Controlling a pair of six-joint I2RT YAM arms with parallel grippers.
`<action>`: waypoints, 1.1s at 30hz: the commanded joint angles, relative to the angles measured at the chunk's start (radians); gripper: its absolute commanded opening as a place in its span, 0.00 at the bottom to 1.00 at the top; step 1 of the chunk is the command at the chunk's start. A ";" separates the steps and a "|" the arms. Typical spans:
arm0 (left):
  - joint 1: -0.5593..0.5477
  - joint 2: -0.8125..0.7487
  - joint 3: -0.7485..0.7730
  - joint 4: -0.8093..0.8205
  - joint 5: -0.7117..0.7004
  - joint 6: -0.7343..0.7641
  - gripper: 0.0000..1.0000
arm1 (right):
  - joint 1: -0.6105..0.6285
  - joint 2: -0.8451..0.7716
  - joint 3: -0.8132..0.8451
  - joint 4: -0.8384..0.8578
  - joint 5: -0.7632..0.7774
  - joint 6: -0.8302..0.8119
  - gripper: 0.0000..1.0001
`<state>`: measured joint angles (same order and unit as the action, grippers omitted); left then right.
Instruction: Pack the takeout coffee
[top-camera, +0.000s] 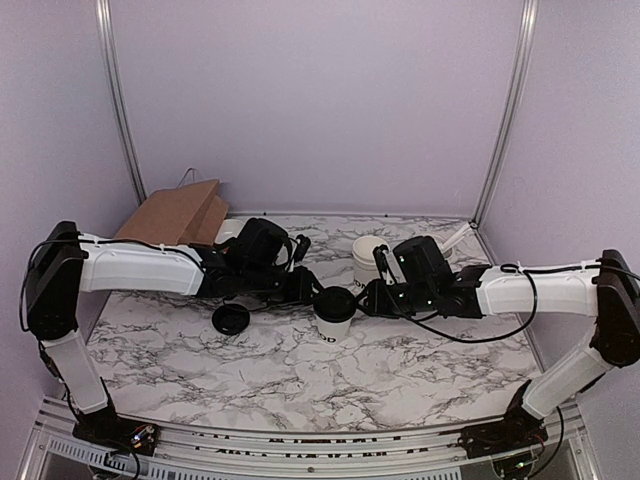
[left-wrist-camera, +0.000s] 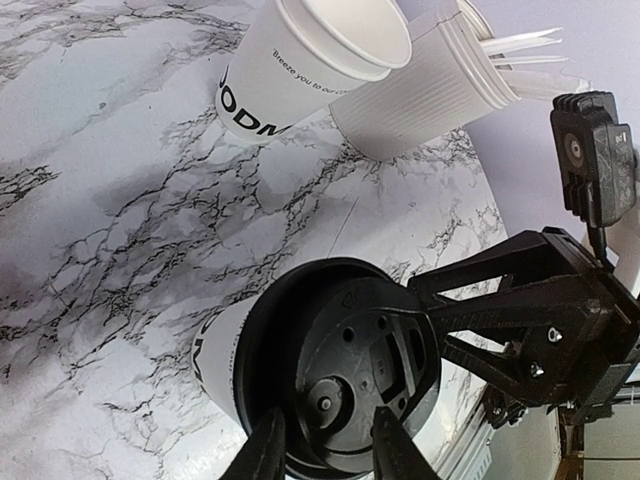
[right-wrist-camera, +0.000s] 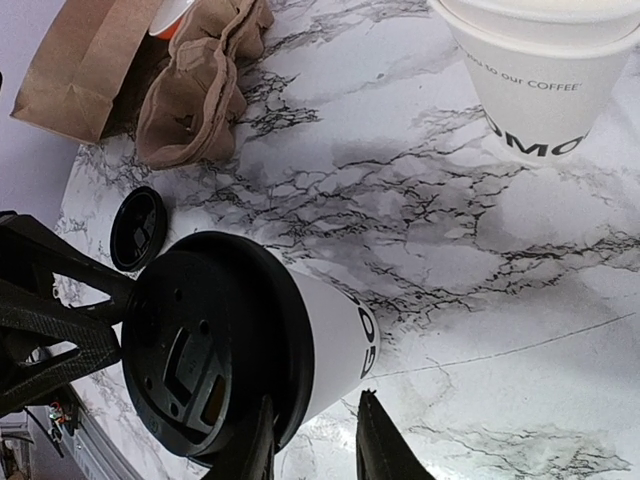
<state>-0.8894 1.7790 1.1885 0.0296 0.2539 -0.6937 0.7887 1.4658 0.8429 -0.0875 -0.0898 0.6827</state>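
Note:
The takeout coffee cup (top-camera: 333, 327) stands upright mid-table, white with black lettering, and its black lid (top-camera: 335, 301) sits on top. My left gripper (top-camera: 312, 293) reaches it from the left. In the left wrist view the gripper (left-wrist-camera: 330, 450) has its jaws a little apart over the near part of the lid (left-wrist-camera: 345, 370), holding nothing. My right gripper (top-camera: 362, 298) comes in from the right. In the right wrist view the gripper (right-wrist-camera: 312, 440) is slightly open beside the cup wall (right-wrist-camera: 335, 335), one finger by the lid rim (right-wrist-camera: 200, 350).
A loose black lid (top-camera: 231, 319) lies left of the cup. A brown paper bag (top-camera: 180, 212) and a cardboard cup carrier (right-wrist-camera: 195, 90) sit at the back left. Nested white cups (left-wrist-camera: 300, 60) and a ribbed tub of utensils (left-wrist-camera: 430, 85) stand behind.

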 joint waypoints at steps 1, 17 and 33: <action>-0.013 -0.028 0.025 -0.082 0.029 0.023 0.31 | 0.020 0.025 0.030 -0.107 0.011 -0.016 0.28; 0.003 -0.069 0.023 -0.101 0.001 0.037 0.27 | 0.015 0.032 0.165 -0.141 0.034 -0.047 0.33; 0.034 -0.105 0.001 -0.051 0.067 0.004 0.00 | -0.010 -0.008 0.139 0.106 -0.251 -0.010 0.00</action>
<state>-0.8654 1.6848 1.1957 -0.0563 0.2626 -0.6701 0.7891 1.4643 1.0069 -0.1612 -0.1692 0.6285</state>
